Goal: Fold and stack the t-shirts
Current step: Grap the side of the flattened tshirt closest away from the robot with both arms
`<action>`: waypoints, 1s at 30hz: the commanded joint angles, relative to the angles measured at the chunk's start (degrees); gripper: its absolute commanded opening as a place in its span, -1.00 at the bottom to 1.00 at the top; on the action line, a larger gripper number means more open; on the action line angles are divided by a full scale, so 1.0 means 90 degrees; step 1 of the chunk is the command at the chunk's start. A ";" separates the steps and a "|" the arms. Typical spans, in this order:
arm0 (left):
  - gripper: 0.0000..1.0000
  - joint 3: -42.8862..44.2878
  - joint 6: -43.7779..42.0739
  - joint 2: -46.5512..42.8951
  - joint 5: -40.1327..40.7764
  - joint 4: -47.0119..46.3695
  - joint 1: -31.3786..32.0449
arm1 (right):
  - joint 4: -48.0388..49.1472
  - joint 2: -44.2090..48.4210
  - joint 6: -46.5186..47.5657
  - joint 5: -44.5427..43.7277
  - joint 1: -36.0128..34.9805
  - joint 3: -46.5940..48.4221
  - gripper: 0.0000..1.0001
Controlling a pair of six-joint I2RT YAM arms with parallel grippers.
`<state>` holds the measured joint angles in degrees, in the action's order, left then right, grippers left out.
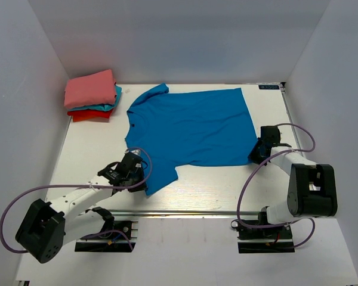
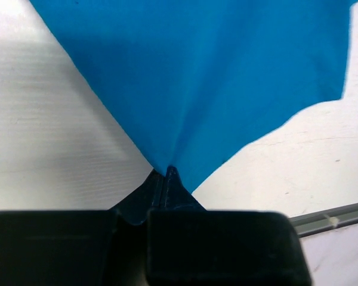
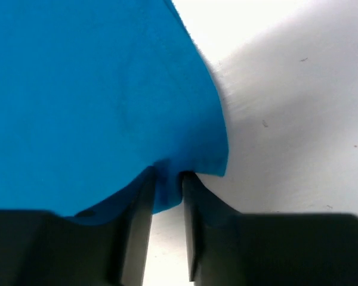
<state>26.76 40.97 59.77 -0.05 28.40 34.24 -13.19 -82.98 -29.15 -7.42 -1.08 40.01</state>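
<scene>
The royal-blue t-shirt (image 1: 188,128) lies spread flat on the white table, collar to the left, hem to the right. My left gripper (image 1: 142,179) is shut on the tip of its near sleeve, which fans out from the closed jaws in the left wrist view (image 2: 167,170). My right gripper (image 1: 255,156) is closing on the near hem corner; the right wrist view shows cloth (image 3: 95,101) between the fingers (image 3: 140,202), with a narrow gap below. The folded salmon-pink (image 1: 89,89), teal (image 1: 110,107) and red (image 1: 89,115) shirts form a pile at the back left.
White walls enclose the table on the left, back and right. A metal rail (image 1: 185,212) runs along the near table edge (image 2: 328,217). Purple cables loop beside each arm.
</scene>
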 commanded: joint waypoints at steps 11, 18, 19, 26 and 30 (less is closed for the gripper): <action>-1.00 0.0434 -0.0245 0.0195 -0.0491 0.0750 -0.0015 | -0.0770 0.1397 -0.0111 0.0463 0.0022 -0.1221 -1.00; -1.00 0.0503 -0.0373 -0.0146 -0.1067 0.1043 -0.0015 | -0.1239 0.2295 0.0152 0.0561 -0.0007 -0.1291 -1.00; -1.00 0.0503 -0.0373 -0.0224 -0.1068 0.1188 -0.0015 | -0.1346 0.2402 0.0182 0.0541 -0.0016 -0.1301 -1.00; -1.00 0.0923 -0.0373 -0.0138 -0.1136 0.0898 -0.0015 | -0.1454 0.2472 0.0289 0.0638 -0.0017 -0.1223 -1.00; -1.00 0.1342 -0.0373 0.0262 -0.1195 0.0312 -0.0015 | -0.1366 0.2316 0.0377 0.0707 -0.0016 -0.0979 -1.00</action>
<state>35.24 38.15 60.31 -9.08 36.49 34.24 -24.86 -61.41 -27.14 -2.24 -1.04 28.51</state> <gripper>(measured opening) 0.039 0.010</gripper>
